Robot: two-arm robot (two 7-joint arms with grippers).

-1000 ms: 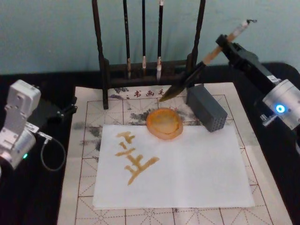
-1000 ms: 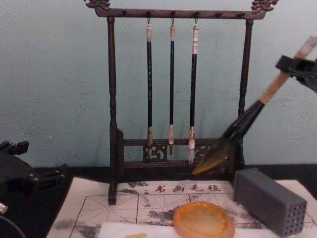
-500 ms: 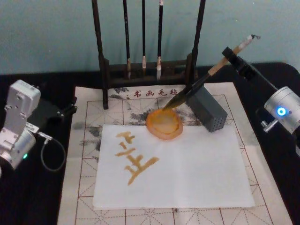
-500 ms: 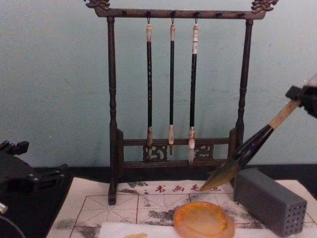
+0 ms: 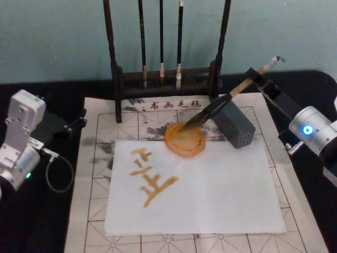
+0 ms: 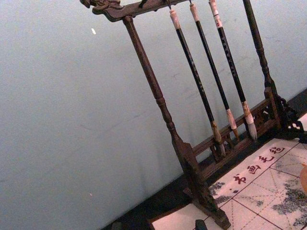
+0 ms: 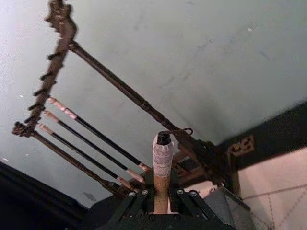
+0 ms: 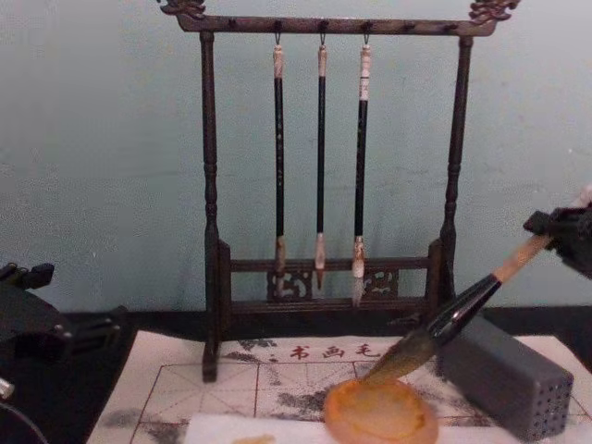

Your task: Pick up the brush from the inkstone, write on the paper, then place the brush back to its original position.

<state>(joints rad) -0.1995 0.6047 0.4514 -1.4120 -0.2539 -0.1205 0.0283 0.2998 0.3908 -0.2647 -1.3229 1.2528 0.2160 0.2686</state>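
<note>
The brush (image 5: 227, 98) slants down from the right, its tan handle, black ferrule (image 8: 462, 313) and dark bristles lowered so the tip rests at the far rim of the orange inkstone (image 5: 184, 139) (image 8: 380, 413). My right gripper (image 5: 257, 75) (image 8: 558, 233) is shut on the upper handle; the white end cap (image 7: 162, 149) sticks up above its fingers (image 7: 136, 201). The white paper (image 5: 210, 190) lies in front of the inkstone and bears amber strokes (image 5: 150, 176) on its left half. My left gripper (image 5: 79, 120) is parked over the black table at the left, clear of the paper.
A dark wooden brush rack (image 8: 211, 231) (image 6: 165, 124) with three thin hanging brushes (image 8: 320, 157) stands behind the inkstone. A grey rectangular block with small holes (image 5: 233, 122) (image 8: 504, 375) sits just right of the inkstone, under the brush handle. A gridded calligraphy mat (image 5: 97, 174) underlies everything.
The right arm has lowered the brush from beside the rack post down and toward me, so its tip went from hovering above the mat to resting at the inkstone's rim. The left arm stayed still.
</note>
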